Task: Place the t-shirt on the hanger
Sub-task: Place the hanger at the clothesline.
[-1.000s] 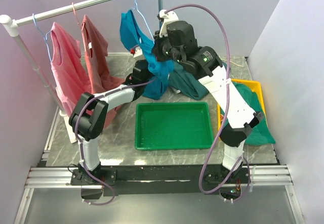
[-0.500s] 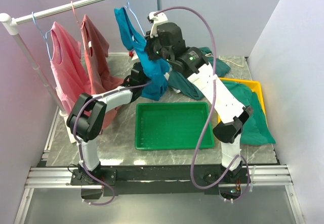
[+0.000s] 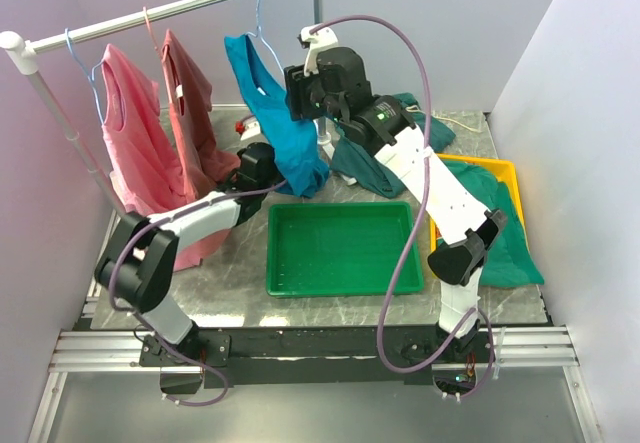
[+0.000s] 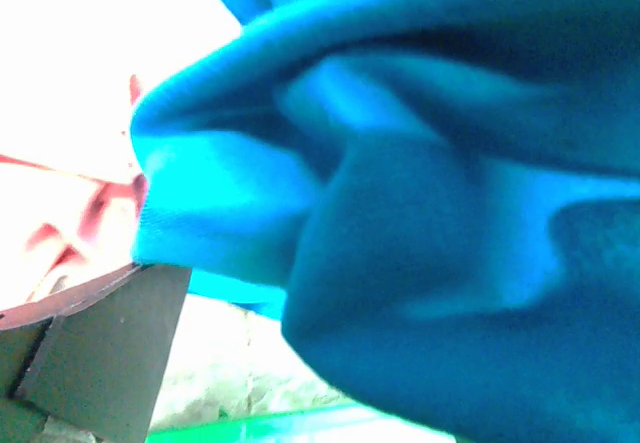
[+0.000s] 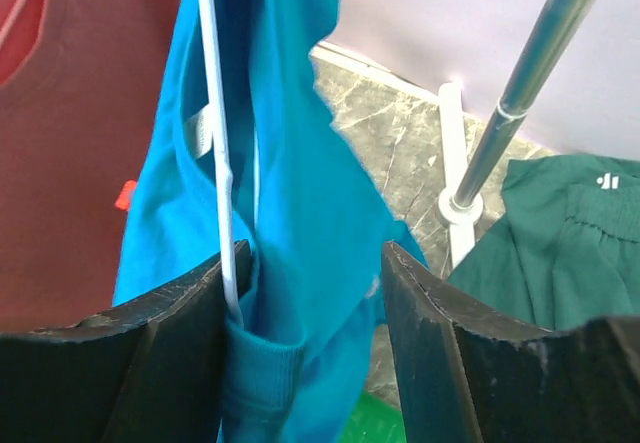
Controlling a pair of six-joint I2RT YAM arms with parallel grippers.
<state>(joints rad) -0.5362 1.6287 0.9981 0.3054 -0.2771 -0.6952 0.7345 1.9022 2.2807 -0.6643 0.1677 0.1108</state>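
Note:
The teal t-shirt hangs on the light-blue wire hanger, whose hook sits over the white rail. My right gripper stands open at the shirt's upper right. In the right wrist view its jaws straddle the shirt and the hanger wire, with a gap on the right side. My left gripper is low beside the shirt's hem. Teal fabric fills the left wrist view; one finger shows far to the left and the other is hidden.
Two pink tops hang further left on the rail. A green tray lies in front of the shirt. Dark green shirts lie on the table and over the yellow bin. The rail's post stands just behind my right gripper.
Both grippers have opened. The hanger with the t-shirt has come down onto the rail and hangs there. My left arm has drawn back and to the left.

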